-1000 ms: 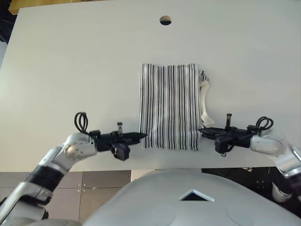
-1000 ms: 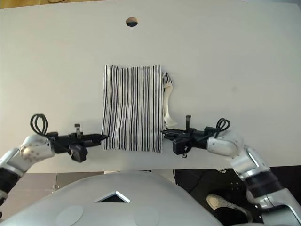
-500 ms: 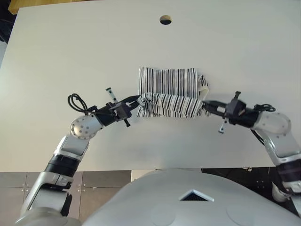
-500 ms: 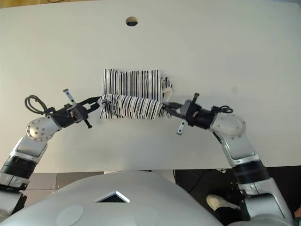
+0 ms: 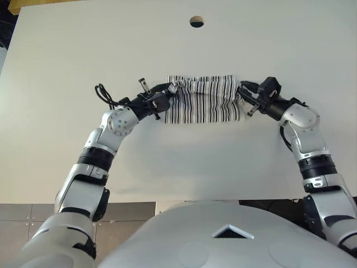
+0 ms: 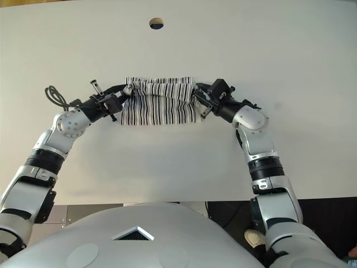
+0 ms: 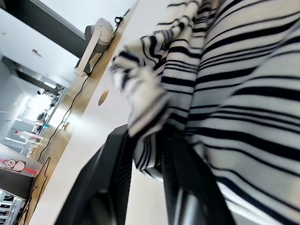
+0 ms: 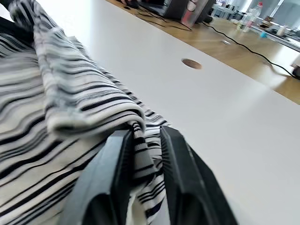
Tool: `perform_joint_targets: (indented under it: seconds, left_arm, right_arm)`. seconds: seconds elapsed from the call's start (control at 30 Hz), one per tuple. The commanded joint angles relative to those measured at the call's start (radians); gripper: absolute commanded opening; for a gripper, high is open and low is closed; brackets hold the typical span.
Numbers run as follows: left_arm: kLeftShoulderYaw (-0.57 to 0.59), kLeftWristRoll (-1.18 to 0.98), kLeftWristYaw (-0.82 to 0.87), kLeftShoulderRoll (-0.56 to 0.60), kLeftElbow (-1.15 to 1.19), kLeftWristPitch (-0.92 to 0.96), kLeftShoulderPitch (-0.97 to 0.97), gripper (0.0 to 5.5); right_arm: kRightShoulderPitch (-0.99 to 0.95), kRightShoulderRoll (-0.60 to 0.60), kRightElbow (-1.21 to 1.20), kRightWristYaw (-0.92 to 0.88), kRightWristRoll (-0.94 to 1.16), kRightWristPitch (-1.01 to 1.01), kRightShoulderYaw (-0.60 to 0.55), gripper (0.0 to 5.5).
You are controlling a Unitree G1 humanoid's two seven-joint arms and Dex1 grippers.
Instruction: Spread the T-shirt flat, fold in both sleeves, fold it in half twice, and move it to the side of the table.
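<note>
Two corners are pinched: your left gripper and right gripper each clamp the T-shirt at its far edge, mid-table. This looks like the first half-fold; next, lay the corners down, release, withdraw.

Both eye views look down on the table; wrist views hug the T-shirt.

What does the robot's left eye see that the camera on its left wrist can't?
Of the two, only the left eye view shows the whole folded T-shirt and the right gripper clamping its other end. Only the left wrist view shows, close up, fingers pinching a bunched striped edge, plus a white device at the table's edge. Both show the striped cloth held by the left gripper.
</note>
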Motion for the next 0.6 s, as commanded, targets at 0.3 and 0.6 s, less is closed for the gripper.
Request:
perform_joint_targets:
  seconds: [0.3,0.6]
  left_arm:
    - [0.061,0.112,0.387,-0.077,0.233,0.081,-0.152,2.14]
    - [0.237,-0.058,0.615,-0.196,0.414,0.076,-0.273,2.14]
  right_arm:
    - [-0.068,0.126,-0.045,-0.049,0.022,-0.048,-0.067,2.66]
    - [-0.062,0.187,-0.053,0.054,-0.096,-0.018,0.126,2.66]
